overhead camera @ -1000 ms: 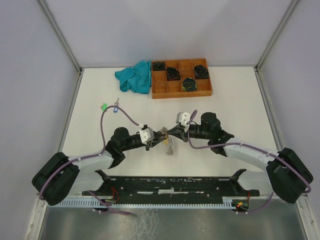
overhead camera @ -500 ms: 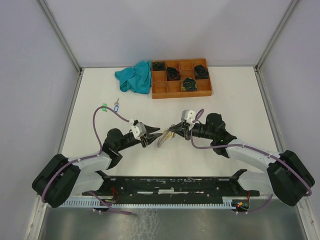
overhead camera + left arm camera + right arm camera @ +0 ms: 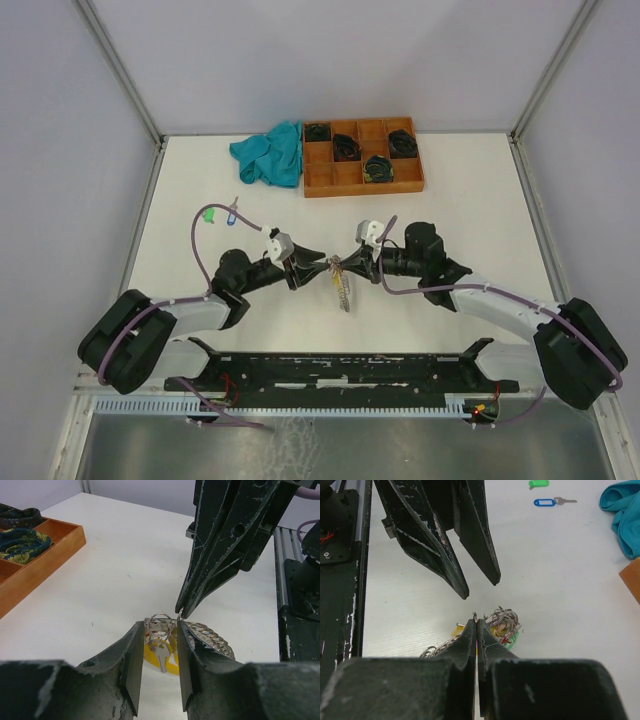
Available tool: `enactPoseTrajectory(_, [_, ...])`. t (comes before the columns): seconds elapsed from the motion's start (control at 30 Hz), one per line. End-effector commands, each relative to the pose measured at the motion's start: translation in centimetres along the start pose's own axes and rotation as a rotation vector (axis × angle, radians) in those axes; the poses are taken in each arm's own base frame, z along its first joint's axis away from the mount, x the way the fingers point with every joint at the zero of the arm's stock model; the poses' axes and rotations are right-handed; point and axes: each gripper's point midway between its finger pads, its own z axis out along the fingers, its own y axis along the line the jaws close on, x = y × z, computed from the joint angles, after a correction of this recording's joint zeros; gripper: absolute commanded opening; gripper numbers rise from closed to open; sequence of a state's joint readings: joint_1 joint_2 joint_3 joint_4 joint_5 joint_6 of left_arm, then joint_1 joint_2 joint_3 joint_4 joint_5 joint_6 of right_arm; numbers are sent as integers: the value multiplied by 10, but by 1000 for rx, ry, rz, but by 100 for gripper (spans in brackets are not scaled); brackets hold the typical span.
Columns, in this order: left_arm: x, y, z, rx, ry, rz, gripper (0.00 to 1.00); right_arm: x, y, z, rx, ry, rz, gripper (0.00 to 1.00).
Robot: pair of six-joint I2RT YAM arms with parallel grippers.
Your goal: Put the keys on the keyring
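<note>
Left gripper (image 3: 159, 632) has swung back in toward the right gripper (image 3: 476, 625), jaws parted astride the keyring (image 3: 501, 621), not clamping — probably to spread it. Right gripper pinches the ring's wire mid-table, steadying it. Left wrist view shows that gap; only the other views show the loose green key (image 3: 538, 483) and blue key (image 3: 547, 502), close together.

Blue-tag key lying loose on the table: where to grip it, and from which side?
Take the blue-tagged key by its plastic tag, from straight above, jaws across the tag's narrow width. It lies flat on the table, so nothing offers from the side, and the metal blade looks thinner, likely harder to pinch. The green tag lies close but apart; keep clear of it.
</note>
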State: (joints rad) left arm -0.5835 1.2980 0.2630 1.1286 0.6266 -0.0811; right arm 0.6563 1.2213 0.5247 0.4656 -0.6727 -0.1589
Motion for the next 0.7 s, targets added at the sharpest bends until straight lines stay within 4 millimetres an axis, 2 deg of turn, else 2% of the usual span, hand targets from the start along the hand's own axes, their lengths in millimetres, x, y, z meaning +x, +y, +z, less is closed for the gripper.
enactPoseTrajectory(0.0, [-11,14,3,-67,-24,-20,40,-10,-9,-2,8,81,-13,1])
enactPoseTrajectory(0.13, [-3,34,-3,-193,7,-57,42,2,-10,-2,-1,182,29,1])
enactPoseTrajectory(0.27, [0,50,-15,-323,23,-86,43,15,-7,8,-20,260,32,0])
enactPoseTrajectory(0.5, [2,86,-59,-640,8,-131,49,40,-4,38,-20,422,-37,1])
enactPoseTrajectory(0.67, [4,105,-89,-820,-34,-194,57,62,-2,61,-23,512,-52,2])
